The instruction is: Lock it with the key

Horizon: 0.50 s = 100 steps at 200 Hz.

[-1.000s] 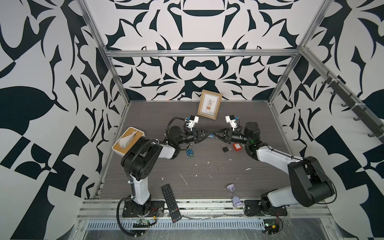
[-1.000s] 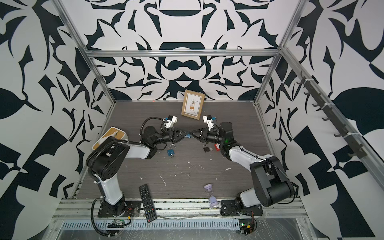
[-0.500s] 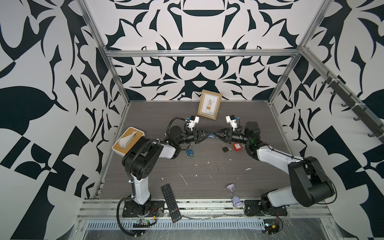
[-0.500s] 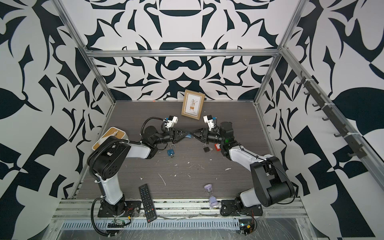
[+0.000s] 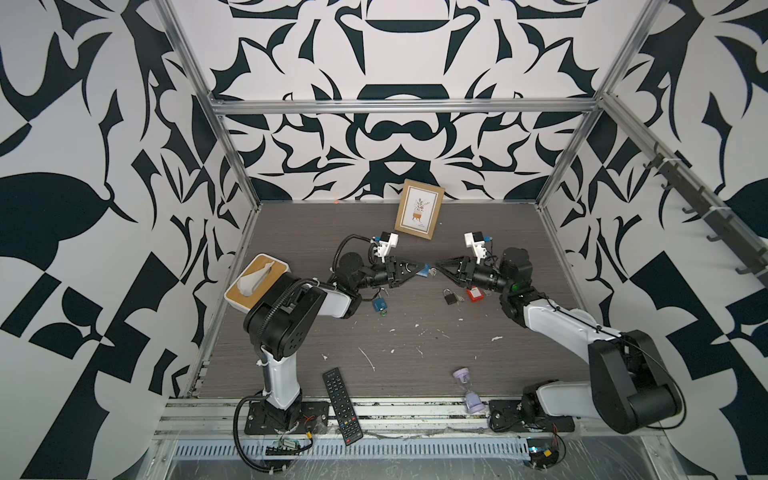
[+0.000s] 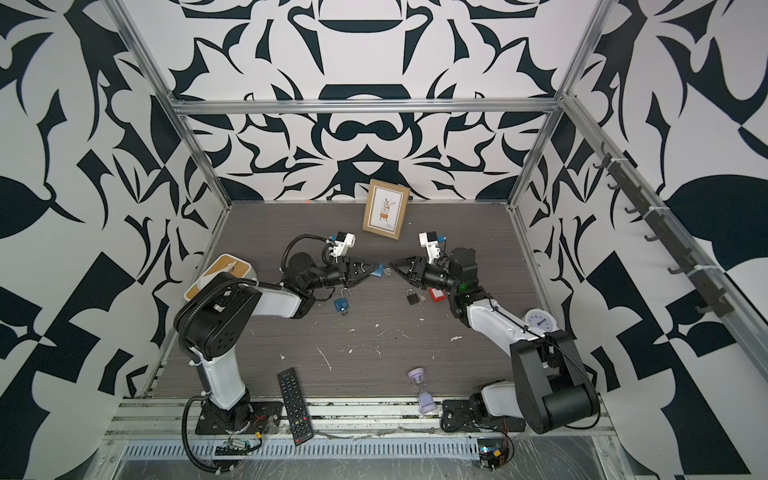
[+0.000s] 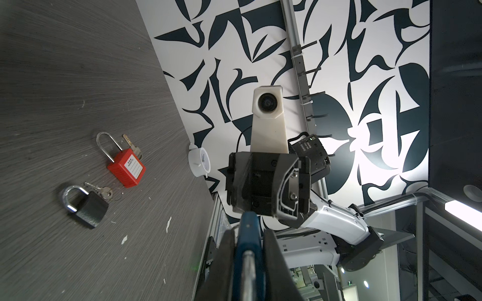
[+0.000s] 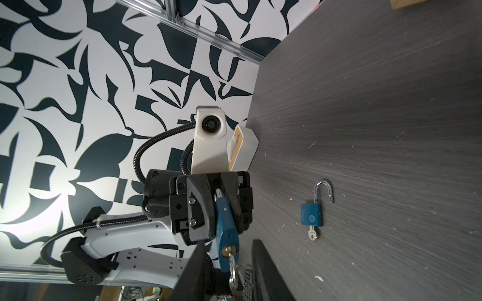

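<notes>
A blue padlock [image 5: 422,271] [image 6: 377,271] hangs above the middle of the table, with my left gripper [image 5: 420,269] [image 6: 374,267] shut on its body. In the left wrist view the padlock [image 7: 247,226] fills the gap of that gripper [image 7: 247,233]. A key [image 8: 231,256] on a ring sticks out of its keyhole. My right gripper [image 8: 229,243] [image 5: 438,264] faces the lock with its fingers [image 8: 199,250] open on either side of the key, a gap on both sides. The shackle end is hidden inside the left fingers.
On the table lie a second blue padlock [image 8: 311,213] [image 5: 379,305] with open shackle and key, a black padlock [image 7: 87,207] and a red padlock [image 7: 126,168]. A picture frame [image 5: 419,214], tissue box [image 5: 255,282], remote [image 5: 341,405], hourglass [image 5: 467,388] and white clock [image 6: 539,320] stand around.
My right gripper's jaws have opened away from the key. The left gripper has closed slightly tighter on the padlock. The left arm stays where it was; the right arm has moved a little away from the padlock.
</notes>
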{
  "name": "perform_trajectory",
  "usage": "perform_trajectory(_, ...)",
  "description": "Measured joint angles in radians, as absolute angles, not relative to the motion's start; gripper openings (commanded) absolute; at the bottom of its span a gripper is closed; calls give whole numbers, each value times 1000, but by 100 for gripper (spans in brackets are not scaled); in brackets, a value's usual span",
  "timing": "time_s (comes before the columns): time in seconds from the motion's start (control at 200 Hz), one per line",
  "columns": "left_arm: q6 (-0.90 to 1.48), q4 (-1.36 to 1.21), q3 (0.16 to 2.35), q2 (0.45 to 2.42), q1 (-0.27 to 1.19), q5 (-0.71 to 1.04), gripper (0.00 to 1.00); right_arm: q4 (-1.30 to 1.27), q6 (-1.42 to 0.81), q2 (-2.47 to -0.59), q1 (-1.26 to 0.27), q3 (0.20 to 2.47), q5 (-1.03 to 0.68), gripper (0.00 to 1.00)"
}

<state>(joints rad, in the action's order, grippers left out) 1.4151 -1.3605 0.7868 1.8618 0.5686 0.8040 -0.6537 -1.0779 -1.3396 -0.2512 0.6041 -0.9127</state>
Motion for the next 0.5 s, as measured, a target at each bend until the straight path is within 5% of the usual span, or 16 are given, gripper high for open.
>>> perform_trajectory(0.5, 1413, -1365, 778, 1862, 569, 804, 0, -720, -1110, -1363, -284, 579, -913, 17)
